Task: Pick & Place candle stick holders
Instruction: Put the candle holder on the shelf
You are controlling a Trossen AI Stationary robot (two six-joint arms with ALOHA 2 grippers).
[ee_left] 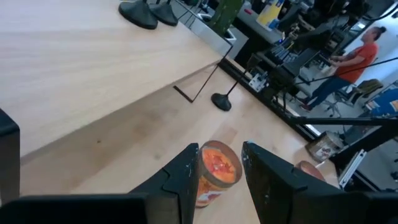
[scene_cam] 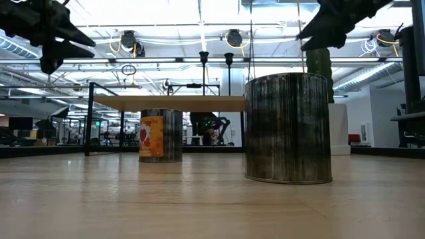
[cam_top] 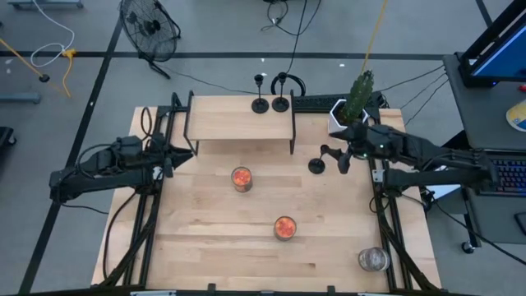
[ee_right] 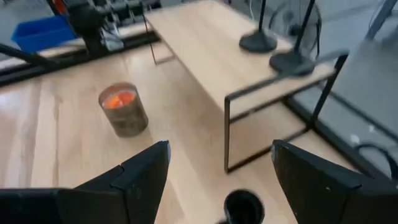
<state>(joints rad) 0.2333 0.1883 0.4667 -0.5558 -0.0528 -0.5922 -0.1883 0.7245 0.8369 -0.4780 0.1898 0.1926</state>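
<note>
Three small black metal candle stick holders, each with a round flat base and a thin stem, are counted: two (cam_top: 260,104) (cam_top: 281,103) stand side by side at the back edge of the low wooden shelf on black legs (cam_top: 238,119), and the third (cam_top: 316,165) stands on the light wooden table (cam_top: 205,238) just right of the shelf; two glass jars with orange contents (cam_top: 241,178) (cam_top: 284,228) and one clear glass jar (cam_top: 372,260) are also seen. The right gripper (cam_top: 333,159) hangs with its jaws spread wide and empty just beside the third holder, of which only the cup appears in the right wrist view, perhaps directly below the jaws. The left gripper (ee_left: 221,171) is seen partly open and empty above the table left of the shelf.
</note>
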